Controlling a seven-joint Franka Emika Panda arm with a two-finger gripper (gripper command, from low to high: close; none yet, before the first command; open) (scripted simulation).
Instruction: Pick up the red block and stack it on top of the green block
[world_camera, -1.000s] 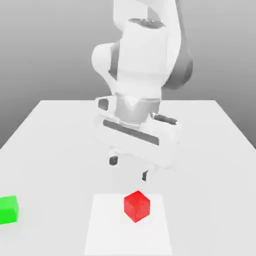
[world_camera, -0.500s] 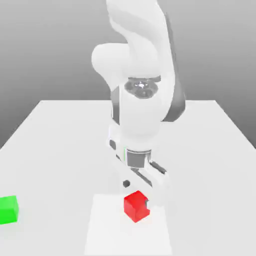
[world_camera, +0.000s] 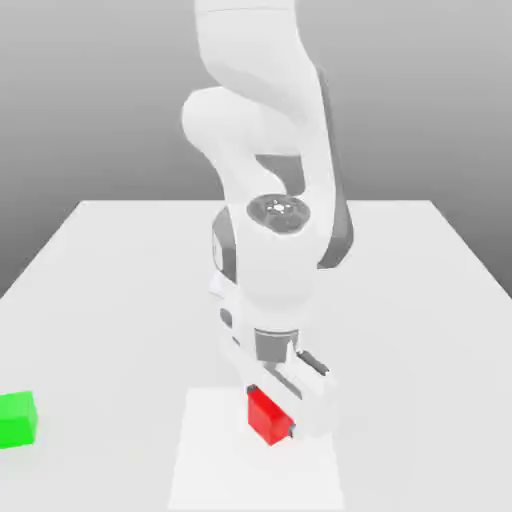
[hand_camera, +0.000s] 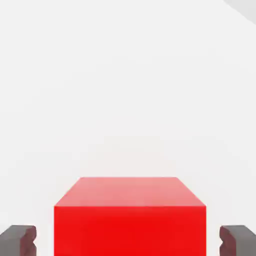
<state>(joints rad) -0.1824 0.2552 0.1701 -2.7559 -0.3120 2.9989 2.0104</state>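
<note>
In the exterior view, the white arm's two-finger gripper (world_camera: 272, 412) is lowered over the small bright red cube (world_camera: 264, 413), which sits on a pale square patch (world_camera: 215, 470) of the white table (world_camera: 120, 290). The small bright green cube (world_camera: 17, 418) lies well apart, toward that view's left.

In the hand view, the red cube (hand_camera: 130, 219) is flanked by dark fingertips (hand_camera: 18, 239) with a gap on each side, so it is not clamped.

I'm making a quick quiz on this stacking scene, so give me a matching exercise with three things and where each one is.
Things:
1. red block
2. green block
3. gripper

Places:
A. at the exterior view's left edge, alone on the table
B. lowered around a cube, a finger on either side
C. on the paler square patch, under the arm

Pairs: 1-C, 2-A, 3-B
</note>
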